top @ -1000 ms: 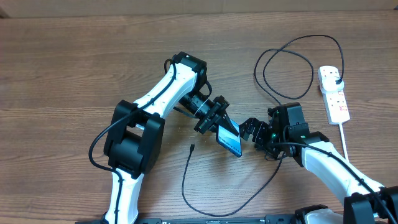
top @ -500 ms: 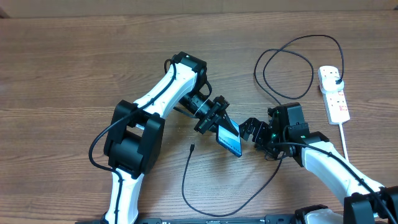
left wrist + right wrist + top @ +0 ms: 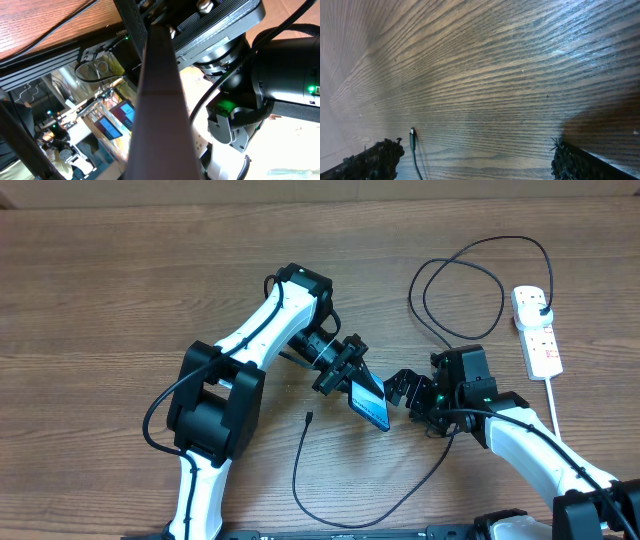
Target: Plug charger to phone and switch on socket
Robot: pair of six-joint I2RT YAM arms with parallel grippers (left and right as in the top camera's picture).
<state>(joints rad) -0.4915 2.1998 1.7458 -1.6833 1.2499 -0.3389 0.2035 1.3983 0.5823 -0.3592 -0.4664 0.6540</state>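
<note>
My left gripper is shut on the phone and holds it tilted above the table, its blue screen facing up. In the left wrist view the phone shows edge-on as a dark band. My right gripper is open and empty just right of the phone's lower end. The charger's connector tip lies on the table left of the phone; it also shows in the right wrist view, between my open fingers. The black cable loops to its plug in the white socket.
The socket's thick white cord runs down the right side of the table, past my right arm. A large loop of black cable lies behind my right arm. The right arm's body fills the right of the left wrist view.
</note>
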